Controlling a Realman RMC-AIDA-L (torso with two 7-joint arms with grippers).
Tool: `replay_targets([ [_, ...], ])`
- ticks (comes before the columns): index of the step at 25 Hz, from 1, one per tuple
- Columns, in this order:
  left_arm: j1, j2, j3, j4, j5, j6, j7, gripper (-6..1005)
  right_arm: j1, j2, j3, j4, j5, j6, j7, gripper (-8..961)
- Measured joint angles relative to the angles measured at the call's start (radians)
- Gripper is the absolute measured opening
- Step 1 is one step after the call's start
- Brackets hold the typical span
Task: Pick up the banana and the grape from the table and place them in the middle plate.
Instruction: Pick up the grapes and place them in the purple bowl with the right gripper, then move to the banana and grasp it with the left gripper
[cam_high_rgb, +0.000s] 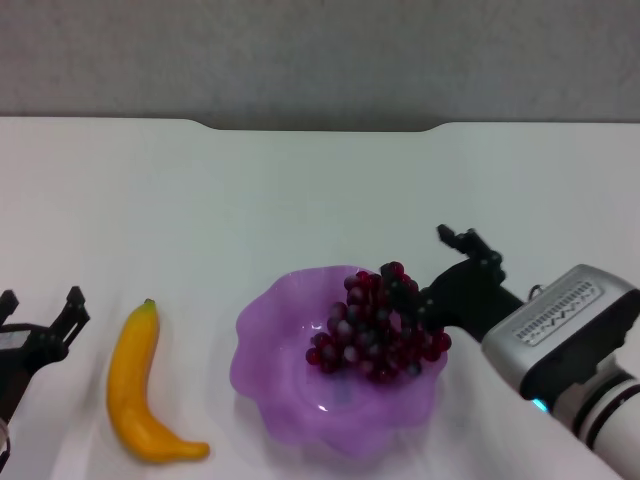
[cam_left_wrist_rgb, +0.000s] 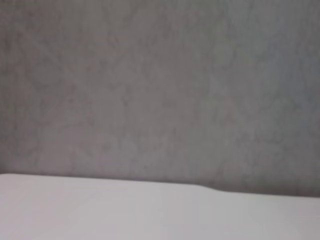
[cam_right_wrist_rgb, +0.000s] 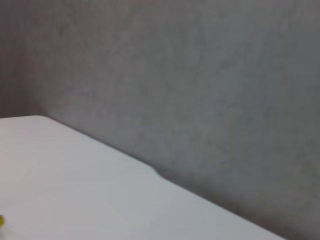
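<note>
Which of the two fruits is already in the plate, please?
The grapes: the dark red bunch sits in the purple plate, by the right gripper. The banana lies on the table beside the plate.

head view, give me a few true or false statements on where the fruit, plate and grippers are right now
1. The grape lies in the middle plate. True.
2. The banana is in the plate. False: it lies on the table, to the plate's left.
3. The right gripper is at the grape, by the plate's right rim. True.
4. The left gripper grips the banana. False: it is open, left of the banana, apart from it.
</note>
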Motion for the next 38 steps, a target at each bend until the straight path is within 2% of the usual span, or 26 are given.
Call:
replay_targets([
  [4,0.006,0.003,0.001,-0.035,0.005,0.002,0.008,892,-0.010,0.000,0.084,0.022,-0.010,0.055,0.006,889],
  [9,0.006,0.003,0.003,-0.032,0.006,-0.003,0.008,892,-0.018,0.002,0.250,0.112,0.004,0.336,0.012,888],
  [13,0.007,0.002,0.003,-0.025,0.006,-0.005,0.008,892,-0.057,0.003,0.323,0.096,-0.001,0.356,0.006,889],
  [16,0.007,0.001,0.003,-0.024,0.006,-0.006,0.008,892,-0.075,0.003,0.323,0.024,0.000,0.285,0.005,889],
  [20,0.004,-0.001,0.005,-0.024,0.006,-0.006,0.008,892,-0.061,0.006,0.229,-0.113,0.002,0.132,0.012,888],
  [31,-0.004,-0.003,0.017,-0.023,0.006,-0.006,0.008,892,-0.046,0.013,0.015,-0.390,0.004,-0.421,0.088,888],
  [34,-0.005,-0.003,0.017,-0.023,0.006,-0.006,0.005,892,-0.033,0.013,0.007,-0.454,0.015,-0.470,0.180,889],
  [38,-0.012,0.003,0.053,-0.043,0.006,-0.042,-0.022,892,0.006,0.012,0.000,-0.534,0.041,-0.449,0.326,889],
])
